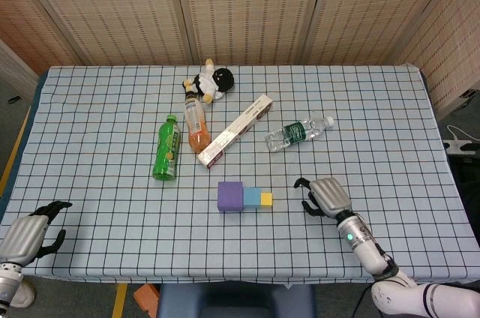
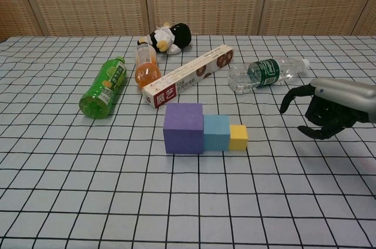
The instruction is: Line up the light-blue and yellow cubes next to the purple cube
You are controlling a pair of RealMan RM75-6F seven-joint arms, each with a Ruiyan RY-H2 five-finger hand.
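Observation:
Three cubes touch in a row at the table's middle: the big purple cube [image 1: 230, 196] [image 2: 183, 128] on the left, the light-blue cube [image 1: 252, 197] [image 2: 216, 133] in the middle, the small yellow cube [image 1: 266, 199] [image 2: 238, 137] on the right. My right hand [image 1: 324, 196] [image 2: 324, 110] hovers to the right of the row, apart from the yellow cube, fingers curled loosely and holding nothing. At the table's front left corner my left hand [image 1: 30, 232] hovers, fingers apart and empty; the chest view does not show it.
Behind the cubes lie a long red-and-white box [image 1: 235, 130] [image 2: 188, 75], a green bottle [image 1: 166, 148] [image 2: 104, 86], an orange drink bottle [image 1: 195, 123] [image 2: 146, 69], a clear water bottle [image 1: 298, 132] [image 2: 267, 72] and a plush toy [image 1: 209, 81] [image 2: 166, 37]. A checked cloth [image 1: 112, 123] covers the table.

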